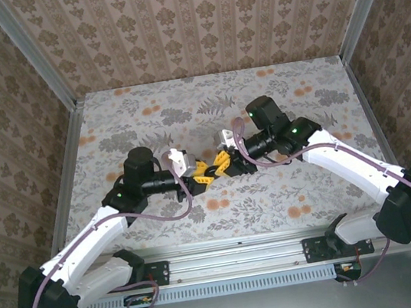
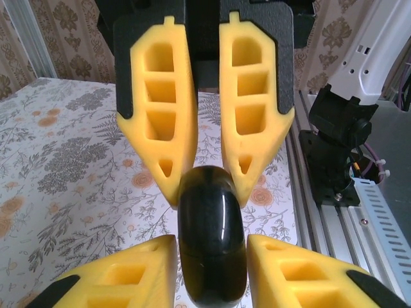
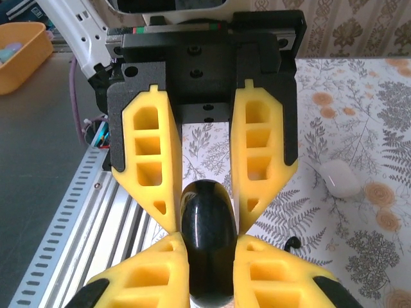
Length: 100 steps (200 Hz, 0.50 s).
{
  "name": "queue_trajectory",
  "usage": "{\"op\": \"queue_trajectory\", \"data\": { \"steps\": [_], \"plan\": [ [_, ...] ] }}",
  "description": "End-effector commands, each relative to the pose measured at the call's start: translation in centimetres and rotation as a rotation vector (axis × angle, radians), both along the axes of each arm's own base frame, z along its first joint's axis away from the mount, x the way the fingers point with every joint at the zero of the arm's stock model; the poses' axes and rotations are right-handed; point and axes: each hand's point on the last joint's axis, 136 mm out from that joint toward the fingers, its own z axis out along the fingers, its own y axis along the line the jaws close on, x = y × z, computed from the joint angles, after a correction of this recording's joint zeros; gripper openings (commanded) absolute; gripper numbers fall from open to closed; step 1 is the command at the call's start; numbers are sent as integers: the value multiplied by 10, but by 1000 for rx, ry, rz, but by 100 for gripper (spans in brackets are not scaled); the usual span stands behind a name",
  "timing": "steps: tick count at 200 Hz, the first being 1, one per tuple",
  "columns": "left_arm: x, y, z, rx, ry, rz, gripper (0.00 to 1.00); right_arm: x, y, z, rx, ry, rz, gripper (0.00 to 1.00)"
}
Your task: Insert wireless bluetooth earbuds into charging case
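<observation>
White thing (image 3: 341,178) blurry; blk charging case btm cut off.

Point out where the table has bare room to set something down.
Free: the table along the back wall, and its near strip by the rail. Crowded: the centre, where left gripper and right gripper meet at the black charging case, white thing nearby.

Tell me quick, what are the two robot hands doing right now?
Left gripper: fingers either side of the black charging case, grip cannot be told.
Right gripper: closed, holding the black charging case.
</observation>
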Motion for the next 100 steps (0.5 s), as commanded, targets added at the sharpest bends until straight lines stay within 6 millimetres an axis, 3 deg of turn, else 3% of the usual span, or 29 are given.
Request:
{"op": "queue_trajectory", "data": {
  "steps": [1,21,59,100],
  "plan": [
    [-5,-2,7,-18,-13,-24,33,-3,-1,11,-9,-60,3,15],
    [-7,-1,4,-1,-11,-29,33,-3,0,13,-6,-68,3,15],
    [-8,0,-2,26,-8,-36,42,-3,0,20,5,-84,8,14],
    [-8,-2,-2,30,1,-52,39,-3,2,20,3,-93,12,15]
  ]
}}
